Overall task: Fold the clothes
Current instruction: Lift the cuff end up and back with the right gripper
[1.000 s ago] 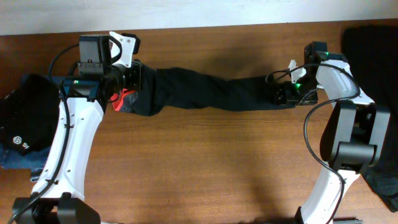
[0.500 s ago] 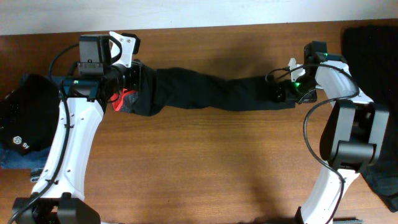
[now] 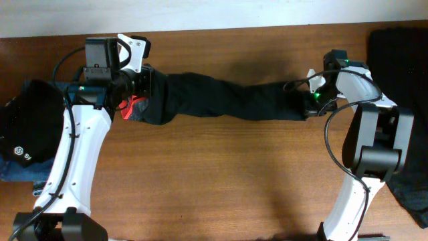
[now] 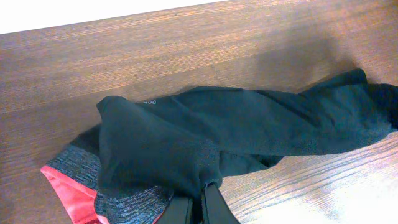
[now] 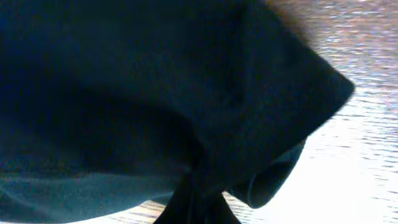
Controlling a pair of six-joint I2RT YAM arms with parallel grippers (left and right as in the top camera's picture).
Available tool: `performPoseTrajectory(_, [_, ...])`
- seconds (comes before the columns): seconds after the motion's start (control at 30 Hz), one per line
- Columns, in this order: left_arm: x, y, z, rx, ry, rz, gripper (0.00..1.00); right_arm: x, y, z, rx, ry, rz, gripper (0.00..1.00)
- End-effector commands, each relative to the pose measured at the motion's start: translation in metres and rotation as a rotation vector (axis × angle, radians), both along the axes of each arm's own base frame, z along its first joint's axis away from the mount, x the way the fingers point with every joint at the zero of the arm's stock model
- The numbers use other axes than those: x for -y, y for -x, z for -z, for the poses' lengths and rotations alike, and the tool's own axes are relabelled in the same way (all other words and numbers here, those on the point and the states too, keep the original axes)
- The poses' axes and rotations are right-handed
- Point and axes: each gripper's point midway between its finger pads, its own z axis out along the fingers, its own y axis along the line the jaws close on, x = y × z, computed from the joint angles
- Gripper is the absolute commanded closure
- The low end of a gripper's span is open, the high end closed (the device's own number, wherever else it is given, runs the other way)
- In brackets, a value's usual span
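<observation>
white print [image 4: 149, 100] on black trousers [image 4: 249, 124] (too small to read), nothing legible

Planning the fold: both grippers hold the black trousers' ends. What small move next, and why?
Likely raise the right gripper a little, carrying the leg end toward the left gripper: both are shut on the trousers, which lie stretched full-length.

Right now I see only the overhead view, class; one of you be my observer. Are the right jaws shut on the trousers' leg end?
Observer: Yes. In the right wrist view the right jaws are shut on a bunched fold of the black trousers.
Operator: And the left jaws?
Observer: The left wrist view shows the left jaws shut on black fabric right beside the grey waistband.
</observation>
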Motion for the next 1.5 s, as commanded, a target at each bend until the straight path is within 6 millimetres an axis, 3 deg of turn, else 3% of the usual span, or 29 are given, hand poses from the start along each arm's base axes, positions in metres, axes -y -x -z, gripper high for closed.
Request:
performPoseTrajectory(0.0, [-0.001, -0.001, 0.002, 0.006, -0.018, 0.01, 0.96, -0.017, -0.029, -0.058, 0.174, -0.033, -0.037, 0.96])
performPoseTrajectory(0.13, [-0.001, -0.001, 0.001, 0.008, -0.018, 0.01, 0.96, -0.024, -0.088, -0.133, 0.468, 0.015, -0.071, 0.96])
performPoseTrajectory(0.17, [-0.001, -0.001, 0.001, 0.009, -0.018, 0.01, 0.96, -0.015, -0.108, -0.153, 0.545, 0.052, 0.015, 0.89])
performPoseTrajectory(0.23, [-0.001, -0.001, 0.001, 0.01, -0.018, 0.01, 0.96, 0.014, -0.133, -0.18, 0.641, 0.141, 0.252, 0.86])
performPoseTrajectory(0.27, [-0.001, -0.001, 0.001, 0.009, -0.018, 0.011, 0.96, 0.027, -0.142, -0.19, 0.687, 0.156, 0.372, 0.74])
performPoseTrajectory(0.33, [-0.001, 0.0, 0.002, 0.003, -0.018, 0.01, 0.96, 0.028, -0.151, -0.197, 0.73, 0.108, 0.406, 0.43])
performPoseTrajectory(0.37, [-0.001, 0.001, 0.003, -0.003, -0.018, 0.01, 0.96, 0.024, -0.154, -0.196, 0.735, 0.082, 0.39, 0.35])
performPoseTrajectory(0.43, [-0.001, 0.001, 0.004, -0.006, -0.019, 0.01, 0.96, 0.021, -0.15, -0.187, 0.697, 0.062, 0.378, 0.22])
performPoseTrajectory(0.53, [-0.001, 0.001, 0.003, -0.001, -0.019, 0.01, 0.96, 0.018, -0.132, -0.167, 0.601, 0.097, 0.303, 0.12])
performPoseTrajectory(0.7, [-0.001, 0.0, 0.003, -0.001, -0.019, 0.01, 0.96, 0.013, -0.091, -0.132, 0.41, 0.134, 0.159, 0.12])
performPoseTrajectory(0.9, [-0.001, 0.001, 0.003, -0.002, -0.018, 0.011, 0.96, -0.001, -0.071, -0.092, 0.316, 0.081, 0.073, 0.18])
performPoseTrajectory(1.13, [-0.001, 0.001, 0.003, -0.002, -0.019, 0.01, 0.96, -0.018, -0.067, -0.038, 0.238, 0.023, 0.0, 0.19])
performPoseTrajectory(1.47, [-0.001, 0.001, 0.003, -0.002, -0.019, 0.01, 0.94, -0.031, -0.072, 0.003, 0.202, 0.02, -0.032, 0.19])
